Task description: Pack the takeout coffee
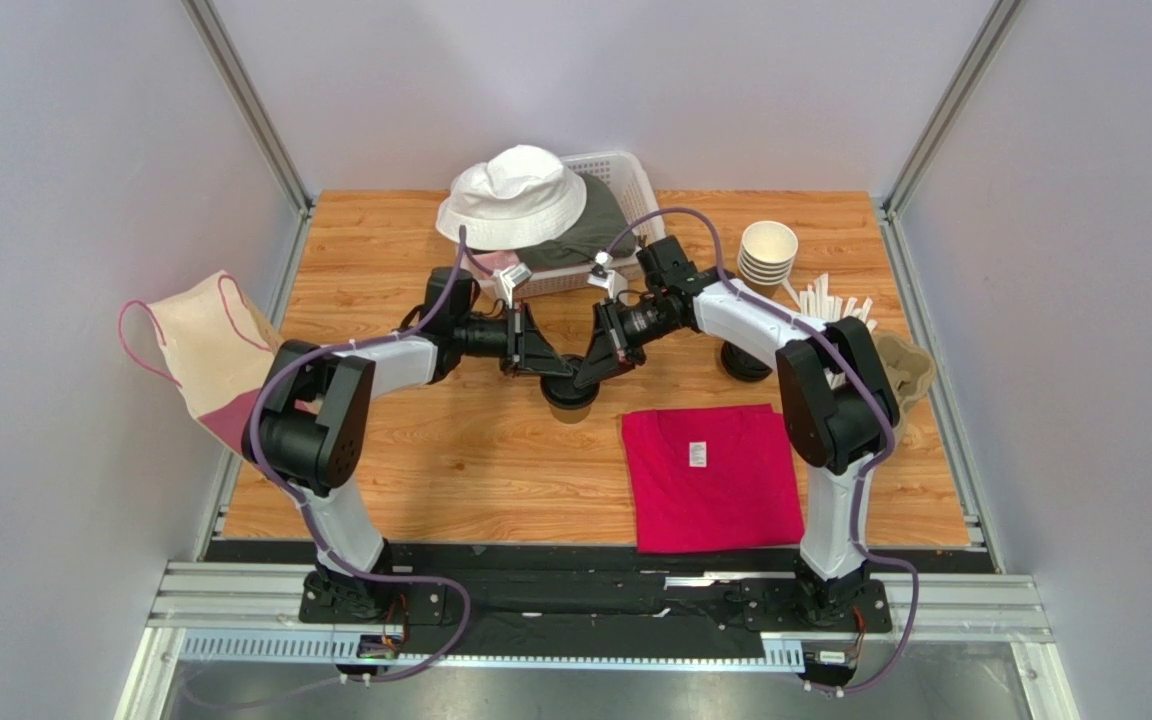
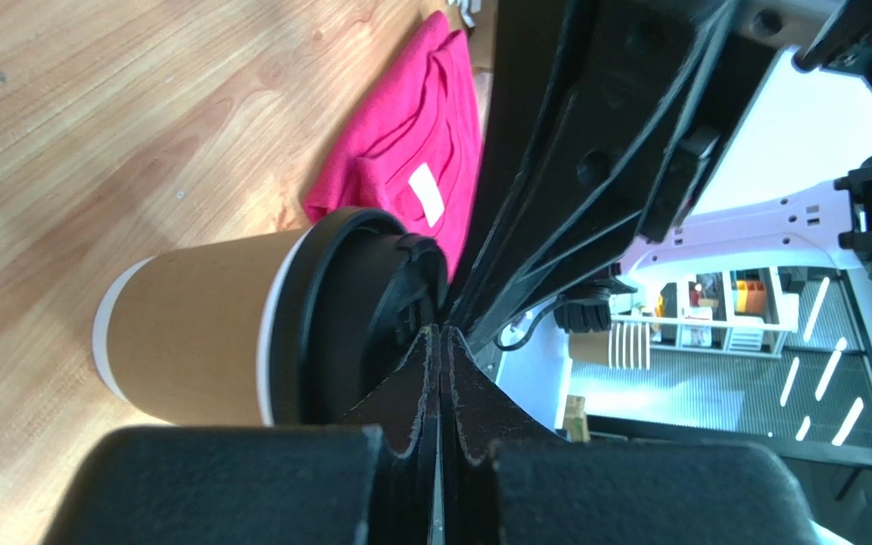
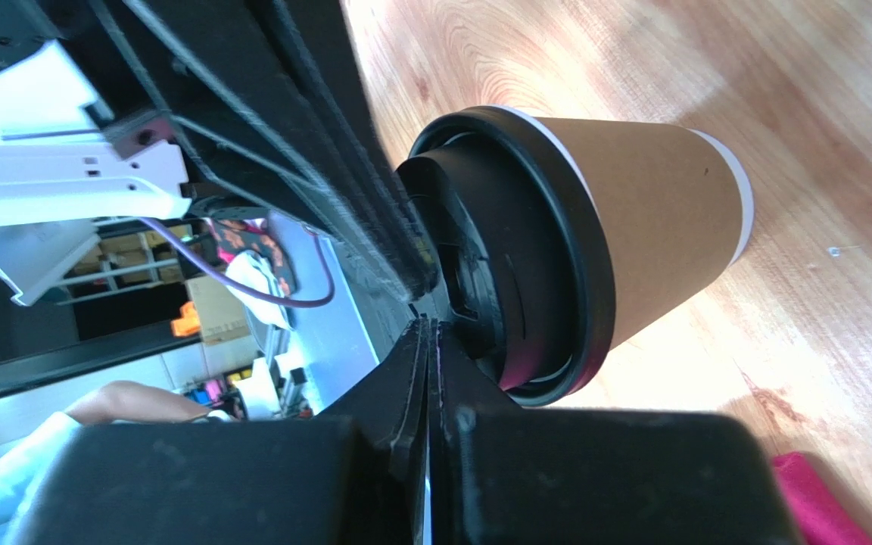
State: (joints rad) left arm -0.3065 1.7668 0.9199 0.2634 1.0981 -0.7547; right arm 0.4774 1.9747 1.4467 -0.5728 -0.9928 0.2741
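Takeout coffee (image 1: 569, 395) upright on the counter (image 1: 432, 480), centre of the top view, just up-left of the pink shirt (image 1: 710, 473). Tan paper wall, white band at the base, black lid (image 2: 338, 318) apparently seated all round. Left gripper (image 2: 441, 352) and right gripper (image 3: 429, 341) both pinched closed on nothing, tips meeting at the lid. Probably pressing the lid home. Next: open one gripper, take the cup wall gently, lift.
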